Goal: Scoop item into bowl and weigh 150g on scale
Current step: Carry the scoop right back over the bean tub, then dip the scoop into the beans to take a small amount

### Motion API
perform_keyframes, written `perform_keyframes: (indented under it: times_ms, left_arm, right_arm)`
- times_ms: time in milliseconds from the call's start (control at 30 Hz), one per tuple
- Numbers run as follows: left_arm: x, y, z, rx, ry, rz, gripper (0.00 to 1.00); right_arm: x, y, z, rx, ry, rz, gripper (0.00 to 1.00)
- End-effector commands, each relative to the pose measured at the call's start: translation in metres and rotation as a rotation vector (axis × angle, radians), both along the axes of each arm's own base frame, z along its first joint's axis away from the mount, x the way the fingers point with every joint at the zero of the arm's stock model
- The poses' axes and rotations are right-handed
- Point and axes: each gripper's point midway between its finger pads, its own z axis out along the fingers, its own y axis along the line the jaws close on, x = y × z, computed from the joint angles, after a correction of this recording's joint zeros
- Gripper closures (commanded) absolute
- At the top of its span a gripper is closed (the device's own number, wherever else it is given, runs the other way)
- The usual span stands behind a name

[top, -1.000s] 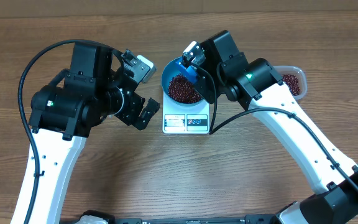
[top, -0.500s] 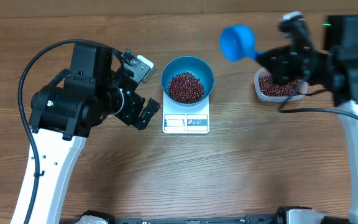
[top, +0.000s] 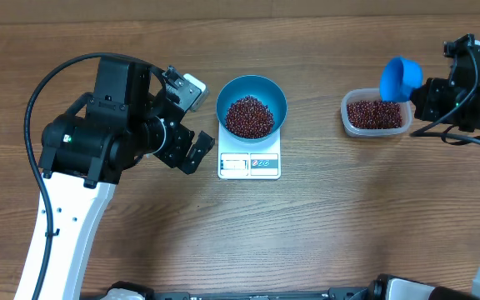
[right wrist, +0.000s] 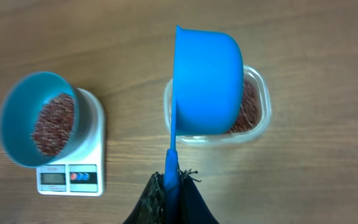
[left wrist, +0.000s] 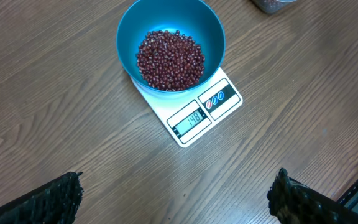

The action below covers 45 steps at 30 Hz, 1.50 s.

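The blue bowl (top: 269,87) stands on the white scale (top: 249,164) and holds a heap of red-brown beans (top: 249,117). In the left wrist view the bowl (left wrist: 129,37), its beans (left wrist: 169,59) and the scale (left wrist: 194,115) lie ahead of my left gripper (left wrist: 176,193). That gripper is open and empty, and it hovers left of the scale (top: 197,121). My right gripper (right wrist: 171,183) is shut on the handle of the blue scoop (right wrist: 207,81). The scoop (top: 400,77) hangs on its side over the clear tub (top: 376,112) of beans.
The clear tub (right wrist: 253,106) sits at the right of the wooden table, well apart from the scale. Bare wood (top: 323,225) stretches in front of the scale. A black cable (top: 457,137) trails from the right arm.
My right arm has swung the scoop away from above the bowl to the right, over the tub. The left arm has not moved.
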Motion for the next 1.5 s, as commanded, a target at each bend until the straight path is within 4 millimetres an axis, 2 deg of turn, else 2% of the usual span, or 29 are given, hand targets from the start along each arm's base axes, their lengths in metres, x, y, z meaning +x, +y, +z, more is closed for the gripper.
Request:
perform_keyframes:
  times_ms: [0, 233, 433, 667, 767, 933, 1133, 1300, 1467]
  left_arm:
    - [0.000, -0.003, 0.007, -0.011, -0.024, -0.022, 0.00]
    - [0.000, -0.003, 0.007, -0.011, -0.024, -0.022, 0.00]
    - [0.000, -0.003, 0.007, -0.011, -0.024, -0.022, 0.00]
    - [0.000, -0.003, 0.007, -0.011, -0.024, -0.022, 0.00]
    - [0.000, -0.003, 0.007, -0.011, -0.024, -0.022, 0.00]
    - [0.000, -0.003, 0.007, -0.011, -0.024, -0.022, 0.00]
    - [0.000, -0.003, 0.007, -0.011, -0.024, -0.022, 0.00]
    - [0.000, -0.003, 0.007, -0.011, -0.024, -0.022, 0.00]
    - [0.000, -0.003, 0.007, -0.011, -0.024, -0.022, 0.00]
  right_arm:
    - [0.006, -0.010, -0.025, -0.090, 0.111, -0.055, 0.96]
    - [0.014, -0.013, -0.066, -0.301, 0.266, -0.070, 0.96]
    - [0.021, -0.009, -0.099, -0.383, 0.368, -0.035, 0.96]
    - [0.035, 0.007, -0.126, -0.427, 0.403, 0.044, 0.96]
    - [0.039, 0.009, -0.126, -0.427, 0.390, 0.047, 0.96]
    - [0.044, 0.030, -0.128, -0.385, 0.362, 0.124, 0.96]
    - [0.043, 0.031, -0.133, -0.386, 0.376, 0.128, 0.96]
    - [0.043, 0.033, -0.146, -0.396, 0.412, 0.142, 0.96]
    - [0.041, 0.053, -0.147, -0.379, 0.407, 0.218, 0.96]
